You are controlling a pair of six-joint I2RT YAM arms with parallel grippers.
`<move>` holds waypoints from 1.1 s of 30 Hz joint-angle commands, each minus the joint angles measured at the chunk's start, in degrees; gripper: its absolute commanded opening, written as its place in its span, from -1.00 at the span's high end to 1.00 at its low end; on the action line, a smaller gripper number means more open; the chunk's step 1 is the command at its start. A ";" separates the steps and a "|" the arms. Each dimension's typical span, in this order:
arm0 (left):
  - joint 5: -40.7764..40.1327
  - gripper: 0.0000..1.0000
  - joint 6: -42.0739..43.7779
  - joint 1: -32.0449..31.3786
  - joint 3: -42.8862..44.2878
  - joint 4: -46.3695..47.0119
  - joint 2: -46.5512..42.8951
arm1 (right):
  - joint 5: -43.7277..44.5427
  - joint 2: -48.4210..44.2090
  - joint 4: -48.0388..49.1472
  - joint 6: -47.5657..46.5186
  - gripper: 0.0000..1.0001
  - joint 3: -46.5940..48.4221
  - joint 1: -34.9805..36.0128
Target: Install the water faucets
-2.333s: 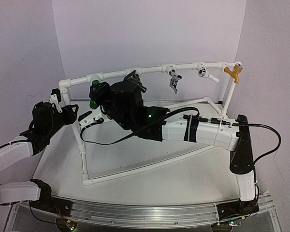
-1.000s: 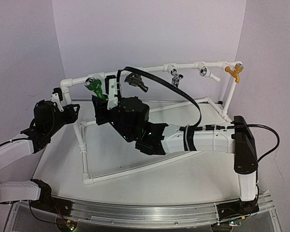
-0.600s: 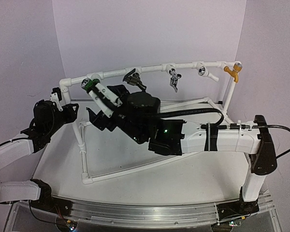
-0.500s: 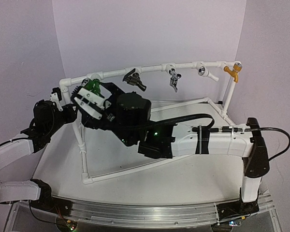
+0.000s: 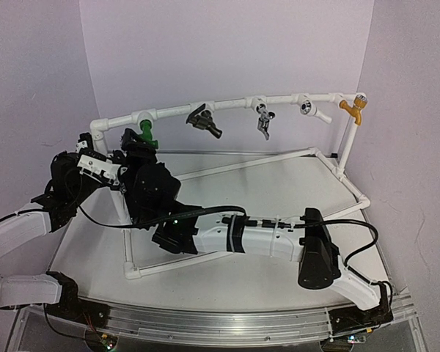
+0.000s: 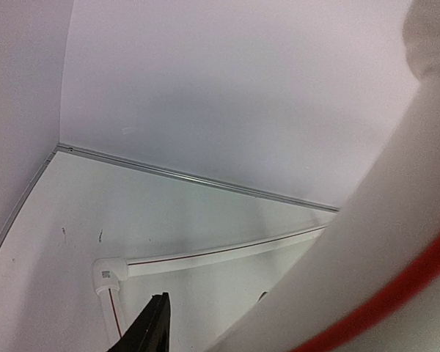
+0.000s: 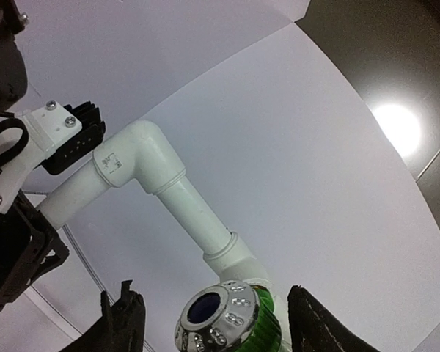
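Observation:
The green faucet [image 5: 145,133] hangs from the left tee of the white pipe rail [image 5: 227,105]. In the right wrist view its silver end [image 7: 231,323] faces the camera. My right gripper [image 5: 135,144] reaches up from below, and in its wrist view the gripper [image 7: 218,320] is open. Its two dark fingers [image 7: 125,323] stand on either side of the faucet with gaps showing. The dark brown-black faucet [image 5: 204,120] hangs from the rail further right. My left gripper [image 5: 94,157] is against the frame's left post. One finger [image 6: 150,330] shows beside a blurred pipe [image 6: 367,242], and its grip is unclear.
A chrome tap [image 5: 263,122], a white tap [image 5: 313,110] and an orange tap [image 5: 353,111] hang along the rail to the right. The frame's base pipes [image 5: 227,249] lie on the white table. The right arm [image 5: 264,240] stretches low across the frame.
The right arm has swung left and dropped lower. Its wrist has turned under the green faucet, which now hangs straight from the tee. The left arm has not moved.

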 commanded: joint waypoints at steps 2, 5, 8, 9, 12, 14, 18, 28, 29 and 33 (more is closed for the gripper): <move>8.84 1.00 -11.50 -1.91 0.37 -4.12 0.71 | 2.47 -2.88 5.48 2.65 -0.30 1.33 -1.81; 9.08 1.00 -11.79 -1.94 0.37 -4.14 1.05 | 3.18 -3.21 5.45 3.60 -0.19 1.32 -3.08; 9.01 1.00 -11.97 -1.90 0.47 -4.11 1.00 | 3.54 -4.08 5.30 5.84 0.09 0.84 -3.24; 8.97 1.00 -11.97 -1.90 0.52 -4.11 1.01 | 3.88 -4.58 5.17 7.59 0.17 0.37 -3.24; 8.92 1.00 -12.03 -1.89 0.65 -4.08 1.16 | 5.55 -7.31 4.94 16.75 0.52 -2.48 -3.41; 8.91 1.00 -12.08 -1.89 0.65 -4.11 1.24 | 8.33 -9.85 4.61 25.66 0.74 -5.12 -3.89; 8.86 1.00 -12.18 -1.89 0.48 -4.18 1.08 | 11.84 -19.23 2.80 53.88 0.92 -17.06 -6.03; 7.99 1.00 -12.91 -1.90 -0.07 -4.18 0.26 | 0.03 -32.89 -3.18 106.10 1.00 -37.70 -13.84; 7.87 1.00 -12.99 -1.91 -0.02 -4.18 0.26 | -0.11 -33.16 -4.13 106.31 0.96 -37.79 -14.07; 7.06 1.00 -12.83 -1.89 -0.03 -4.13 0.09 | 3.00 -35.39 -5.62 101.78 0.80 -40.63 -14.40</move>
